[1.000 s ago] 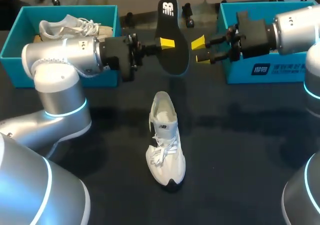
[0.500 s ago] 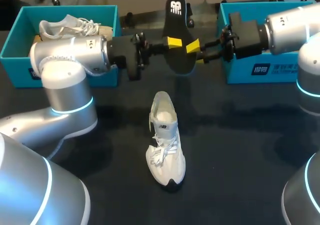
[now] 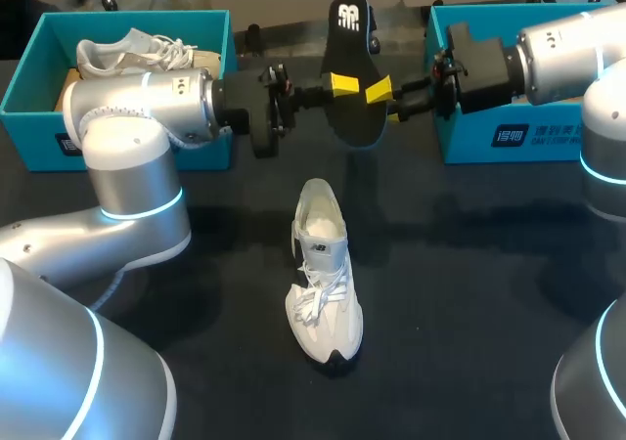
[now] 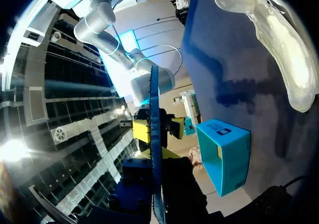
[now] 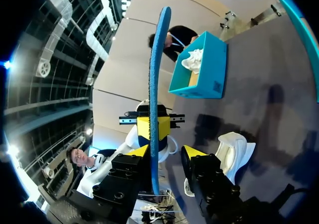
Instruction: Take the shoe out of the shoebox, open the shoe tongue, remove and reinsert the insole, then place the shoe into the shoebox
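Left gripper is upper middle of the head view, clamped on the insole. The insole is black, held upright in the air with its long side vertical, above the far part of the table. The left arm comes in from the left of the frame.

Right gripper reaches in from the right and sits at the same height, on the insole's other edge. In the right wrist view the insole is edge-on between its own fingers. It lies against one, with a clear gap to the other yellow tip, so this gripper is not closed on it. The same view shows the left gripper's yellow pads pressed on both faces of the insole. The left wrist view agrees: edge-on insole in its own fingers, the right gripper's two yellow tips spread either side of it just ahead.

Shoe is white with loose laces. It rests on its sole at centre frame, below the insole and well apart from both grippers, toe toward the bottom of the frame.

Left box, teal, upper left, partly behind the left arm, holds a second shoe, also white. Right box, teal, upper right, behind the right arm; its inside is only partly visible.
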You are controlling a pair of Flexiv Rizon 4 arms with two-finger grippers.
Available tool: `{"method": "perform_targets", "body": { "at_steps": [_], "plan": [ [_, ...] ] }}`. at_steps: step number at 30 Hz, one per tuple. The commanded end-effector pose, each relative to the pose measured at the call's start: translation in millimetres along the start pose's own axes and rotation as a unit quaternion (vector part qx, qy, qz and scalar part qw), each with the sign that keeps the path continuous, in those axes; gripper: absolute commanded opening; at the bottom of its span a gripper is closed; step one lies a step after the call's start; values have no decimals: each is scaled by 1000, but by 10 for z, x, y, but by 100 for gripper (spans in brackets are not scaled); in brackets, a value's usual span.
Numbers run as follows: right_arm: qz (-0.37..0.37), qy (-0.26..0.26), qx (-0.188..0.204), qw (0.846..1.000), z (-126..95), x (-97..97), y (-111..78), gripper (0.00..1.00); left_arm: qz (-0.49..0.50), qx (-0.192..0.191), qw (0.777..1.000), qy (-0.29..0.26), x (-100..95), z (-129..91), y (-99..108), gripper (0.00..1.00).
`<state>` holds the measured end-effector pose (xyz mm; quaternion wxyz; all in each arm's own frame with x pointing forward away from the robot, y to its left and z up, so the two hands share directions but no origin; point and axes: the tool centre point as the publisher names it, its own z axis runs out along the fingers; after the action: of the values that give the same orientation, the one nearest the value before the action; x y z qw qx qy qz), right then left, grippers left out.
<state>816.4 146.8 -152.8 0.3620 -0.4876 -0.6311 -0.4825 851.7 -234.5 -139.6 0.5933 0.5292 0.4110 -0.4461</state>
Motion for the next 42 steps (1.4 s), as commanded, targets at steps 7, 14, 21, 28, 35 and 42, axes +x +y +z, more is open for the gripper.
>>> {"method": "perform_targets", "body": {
  "at_steps": [7,14,21,28,35,42],
  "plan": [
    [-2,3,11,1000,8,-15,72,39,-4,-4,1000,1,23,4,-32,0],
    [-2,7,12,1000,34,-16,70,38,-6,-12,1000,-2,42,37,-13,0],
    [1,9,8,1000,60,-26,44,36,-4,-17,1000,-2,57,44,28,0],
    [0,11,5,1000,81,-36,44,31,-5,-20,1000,-5,49,51,40,0],
    [-1,11,3,1000,87,-44,50,23,-6,-16,1000,-3,58,52,30,0],
    [-3,12,4,1000,89,-46,66,0,1,-17,1000,6,73,48,44,42]
  ]
}}
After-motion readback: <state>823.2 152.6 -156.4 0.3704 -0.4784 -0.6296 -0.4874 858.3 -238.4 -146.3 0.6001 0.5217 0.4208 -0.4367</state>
